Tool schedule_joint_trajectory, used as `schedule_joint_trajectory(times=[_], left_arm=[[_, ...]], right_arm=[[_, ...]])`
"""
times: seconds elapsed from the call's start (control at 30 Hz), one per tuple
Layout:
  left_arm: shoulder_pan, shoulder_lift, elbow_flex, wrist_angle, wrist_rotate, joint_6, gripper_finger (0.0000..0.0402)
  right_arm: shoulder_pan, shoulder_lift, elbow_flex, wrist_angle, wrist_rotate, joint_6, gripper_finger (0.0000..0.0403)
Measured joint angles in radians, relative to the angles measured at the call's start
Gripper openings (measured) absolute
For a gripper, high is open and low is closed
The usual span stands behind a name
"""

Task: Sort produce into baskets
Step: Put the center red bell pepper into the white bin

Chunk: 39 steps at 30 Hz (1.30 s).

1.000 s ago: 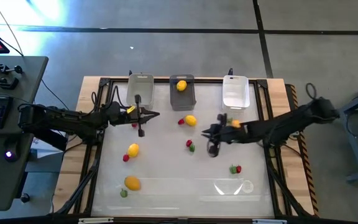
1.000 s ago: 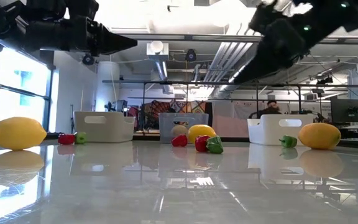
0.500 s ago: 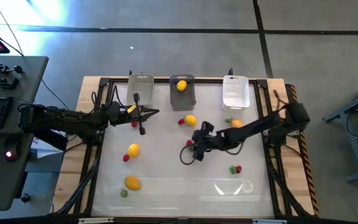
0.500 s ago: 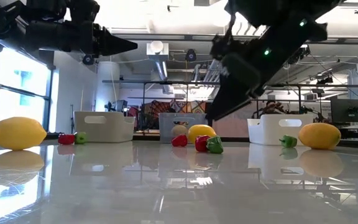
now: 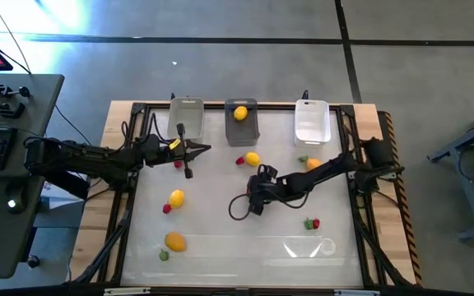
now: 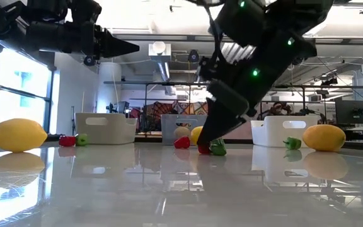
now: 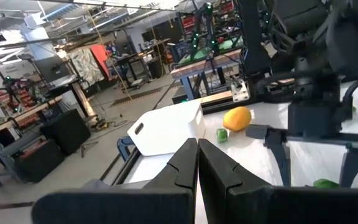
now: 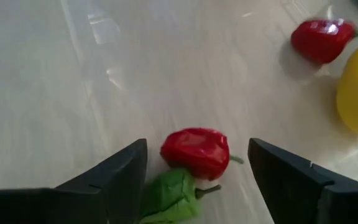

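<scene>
From above, my right claw (image 5: 253, 196) reaches low over the middle of the table (image 5: 220, 222), the lemon (image 5: 253, 159) just beyond it toward the tubs, while my left claw (image 5: 206, 149) hangs in front of the clear tub (image 5: 186, 116); the grey tub (image 5: 241, 123) holds one lemon, and the white tub (image 5: 311, 122) sits at the far right of the row. At table height, my right claw (image 6: 212, 144) comes down right at the red pepper (image 6: 203, 149) and the green bit (image 6: 218, 148), with another lemon (image 6: 17, 135) well off to one side. Through my left wrist, my fingers (image 7: 185, 163) are pressed together, clenched on nothing, pointing toward the white tub (image 7: 165, 127). Through my right wrist, my fingers (image 8: 120, 169) are spread wide, closing, and the red pepper (image 8: 196, 152) lies between them on the table, untouched, the green bit (image 8: 173, 195) touching it.
</scene>
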Motion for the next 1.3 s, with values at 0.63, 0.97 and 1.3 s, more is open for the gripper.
schedule_joint_trajectory(times=[0.63, 0.97, 1.3], left_arm=[[0.0, 0.0, 0.0, -0.008, -0.002, -0.01, 0.0], [0.0, 0.0, 0.0, -0.02, -0.006, -0.01, 0.0], [0.0, 0.0, 0.0, -0.024, -0.01, -0.019, 0.0]], right_arm=[[-0.004, -0.012, -0.001, 0.012, 0.012, -0.05, 0.015], [-0.024, -0.264, 0.05, -0.234, 0.156, -0.093, 0.0141], [-0.29, -0.6, 0.008, -0.66, 0.448, 0.137, 0.014]])
